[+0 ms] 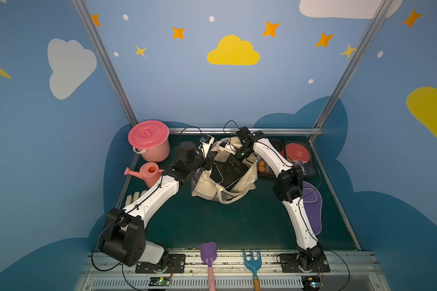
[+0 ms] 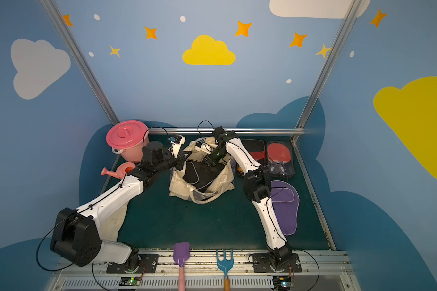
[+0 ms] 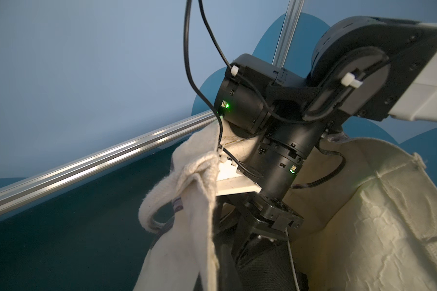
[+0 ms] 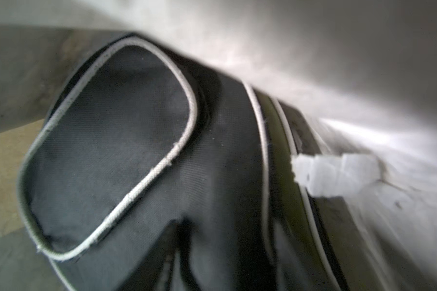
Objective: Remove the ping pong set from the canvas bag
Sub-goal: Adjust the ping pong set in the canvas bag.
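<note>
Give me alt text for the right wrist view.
A black paddle-shaped case with white piping fills this blurred close-up, lying inside the canvas bag. The edge of an olive case shows beside it.

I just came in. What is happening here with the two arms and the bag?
The left claw is shut at the rim of the cream canvas tote bag, apparently holding it open. The right claw reaches inside, at a black paddle-shaped fabric case; its grip is not clear. A purple paddle-shaped fabric case and a dark flat pack showing a red paddle already lie on the green table outside the bag.
</note>
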